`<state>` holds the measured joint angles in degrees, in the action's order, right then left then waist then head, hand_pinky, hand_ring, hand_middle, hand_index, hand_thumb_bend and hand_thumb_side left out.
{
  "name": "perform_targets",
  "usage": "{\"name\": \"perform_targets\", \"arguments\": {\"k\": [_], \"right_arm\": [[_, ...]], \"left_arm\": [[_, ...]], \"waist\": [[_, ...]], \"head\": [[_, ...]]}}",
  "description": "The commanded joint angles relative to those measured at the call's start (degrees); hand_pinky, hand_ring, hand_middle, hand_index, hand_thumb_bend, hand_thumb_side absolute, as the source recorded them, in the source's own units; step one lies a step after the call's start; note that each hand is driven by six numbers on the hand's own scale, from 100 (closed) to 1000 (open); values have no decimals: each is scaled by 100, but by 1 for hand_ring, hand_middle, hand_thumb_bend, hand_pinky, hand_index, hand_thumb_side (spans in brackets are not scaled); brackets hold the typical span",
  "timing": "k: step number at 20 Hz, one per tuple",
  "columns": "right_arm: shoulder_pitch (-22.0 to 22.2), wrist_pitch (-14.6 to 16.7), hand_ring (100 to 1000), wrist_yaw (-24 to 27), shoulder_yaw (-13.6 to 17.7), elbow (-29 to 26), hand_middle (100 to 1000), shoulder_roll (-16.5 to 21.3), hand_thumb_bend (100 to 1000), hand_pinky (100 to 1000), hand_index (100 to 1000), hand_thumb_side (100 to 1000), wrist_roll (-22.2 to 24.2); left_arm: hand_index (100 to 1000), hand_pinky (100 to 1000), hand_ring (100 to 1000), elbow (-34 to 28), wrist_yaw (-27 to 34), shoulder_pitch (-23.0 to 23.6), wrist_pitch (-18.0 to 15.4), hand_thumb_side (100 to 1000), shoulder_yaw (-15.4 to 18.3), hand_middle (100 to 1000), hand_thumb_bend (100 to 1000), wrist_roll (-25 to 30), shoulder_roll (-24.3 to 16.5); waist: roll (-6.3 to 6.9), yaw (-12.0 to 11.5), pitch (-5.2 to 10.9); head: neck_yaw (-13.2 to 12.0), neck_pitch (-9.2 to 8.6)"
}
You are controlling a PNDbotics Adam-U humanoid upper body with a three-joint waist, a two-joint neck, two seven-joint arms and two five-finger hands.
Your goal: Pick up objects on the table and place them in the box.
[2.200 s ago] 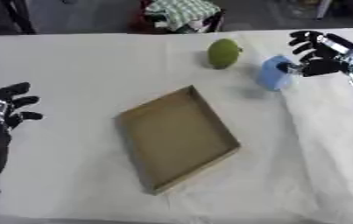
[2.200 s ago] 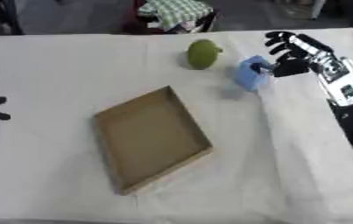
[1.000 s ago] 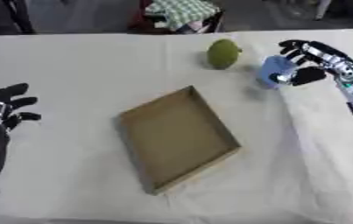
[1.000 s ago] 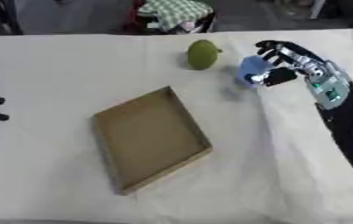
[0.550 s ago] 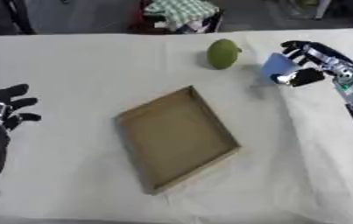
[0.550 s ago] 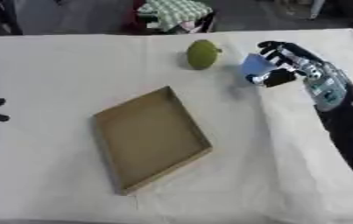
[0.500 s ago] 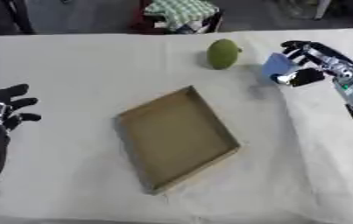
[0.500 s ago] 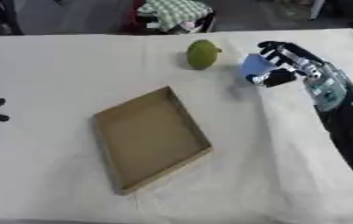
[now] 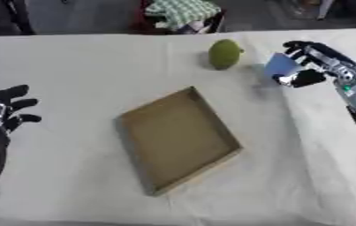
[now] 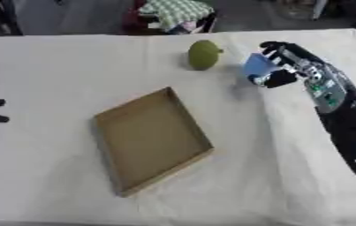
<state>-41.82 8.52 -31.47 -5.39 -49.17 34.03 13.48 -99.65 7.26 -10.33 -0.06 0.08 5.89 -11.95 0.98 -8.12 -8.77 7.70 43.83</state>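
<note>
Currently your right hand (image 9: 313, 70) holds the blue object (image 9: 280, 66) by its sides, lifted near the table's (image 9: 72, 62) far right edge. It appears light and rigid; keep that grip toward the empty box (image 9: 177, 137).

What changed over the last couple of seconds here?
The right hand closed its fingers round the blue object and lifted it off the table. The green fruit, the box and the open left hand stayed put.
</note>
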Motion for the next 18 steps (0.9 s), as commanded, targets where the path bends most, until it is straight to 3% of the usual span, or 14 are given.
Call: {"name": "perform_targets", "arguments": {"k": [1,12,18], "right_arm": [[-62,7,824,-173,-14,16,835,90,359,747,941,258,-10],[-15,-16,840,-969,-21,40,862,139,311,768,940,251,-279],[-8,32,856,-1304,-31,99,886,139,340,788,958,269,-317]], "left_arm": [[734,611,748,-86,8,-44,-5,725,-9,795,100,12,-55],[734,612,748,-85,6,-52,-5,726,-13,795,100,17,-58],[734,612,748,-84,6,-54,-4,725,-13,795,100,21,-57]], "waist": [[0,-5,79],[6,-14,73],[13,-21,71]], "head": [[16,29],[26,29],[27,29]]}}
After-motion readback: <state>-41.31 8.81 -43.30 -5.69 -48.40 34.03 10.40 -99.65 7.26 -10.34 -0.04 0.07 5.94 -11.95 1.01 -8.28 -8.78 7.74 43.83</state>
